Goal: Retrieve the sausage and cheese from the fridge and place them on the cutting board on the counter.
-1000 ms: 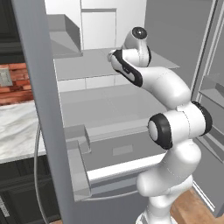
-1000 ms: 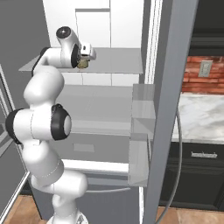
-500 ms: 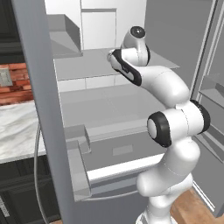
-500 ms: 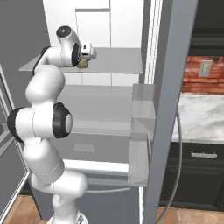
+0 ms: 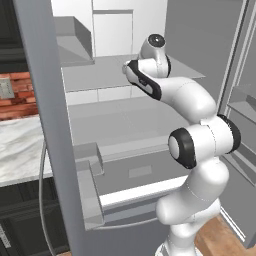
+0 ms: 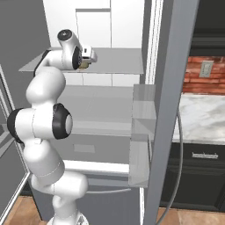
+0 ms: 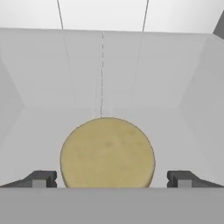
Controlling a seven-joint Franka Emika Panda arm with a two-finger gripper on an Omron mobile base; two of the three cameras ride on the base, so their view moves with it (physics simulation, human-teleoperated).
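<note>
The cheese (image 7: 107, 153), a pale yellow-tan round puck, lies on a grey upper shelf (image 7: 43, 131) of the open fridge (image 5: 100, 75). My gripper (image 7: 111, 178) is open, and the puck sits between its two dark fingertips (image 7: 41, 178) with a gap on each side. From the right base view the hand (image 6: 85, 56) reaches in over the same shelf, and a bit of the cheese (image 6: 82, 66) peeks out under it. The sausage and the cutting board are out of view. The marble counter (image 6: 204, 118) lies to the right of the fridge.
The open fridge door (image 5: 47, 130) with its door bins (image 5: 90, 190) stands close on the left of the arm, and the other door (image 6: 167, 110) on the right. A lower shelf (image 6: 101, 110) lies below. Red brick wall (image 6: 206, 74) backs the counter.
</note>
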